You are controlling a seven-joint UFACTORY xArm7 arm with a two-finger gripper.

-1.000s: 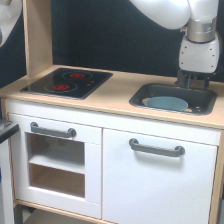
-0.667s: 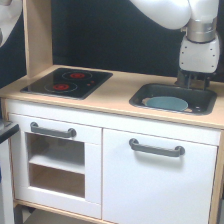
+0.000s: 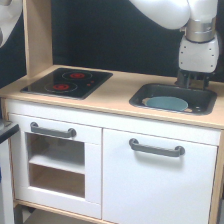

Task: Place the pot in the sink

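The pot (image 3: 166, 103) sits down inside the sink (image 3: 205, 95), exactly where it was a second ago, so the placing looks done. The gripper (image 3: 193, 83) hangs just above the basin's far rim, unmoved; whether its jaws are parted I cannot tell.

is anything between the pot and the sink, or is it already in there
Nothing visible stands in the way. The pot already sits inside the sink, toward the exterior view's left of the basin. The gripper hangs over the sink's back edge, apart from the pot; whether it is open cannot be told.
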